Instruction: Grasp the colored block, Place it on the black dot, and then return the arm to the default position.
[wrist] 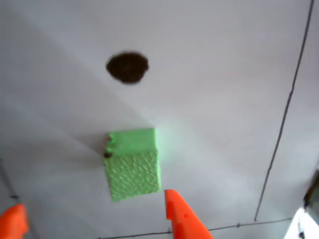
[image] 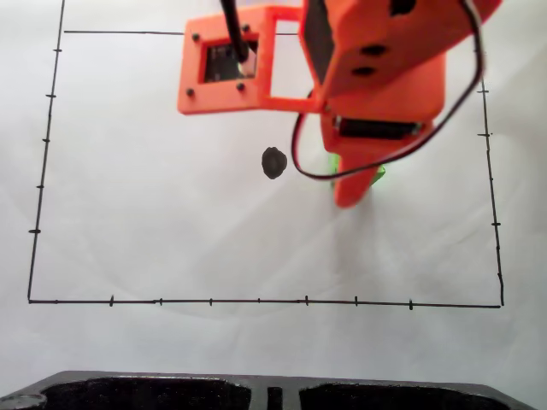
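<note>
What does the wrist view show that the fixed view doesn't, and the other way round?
Wrist view: the whole green block with its textured face, lying between the two orange fingertips of the open gripper. Fixed view: the arm's orange body, the full drawn border and a dark tray edge; the block is a green sliver. Both: the black dot on white paper.

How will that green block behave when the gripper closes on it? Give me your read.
The green block looks like a rigid cube with flat faces, so it should probably sit still or slide on the white paper rather than roll. Its crackled surface likely gives the orange fingertips decent grip. It seems small and probably light, so an off-center touch might nudge or turn it.
</note>
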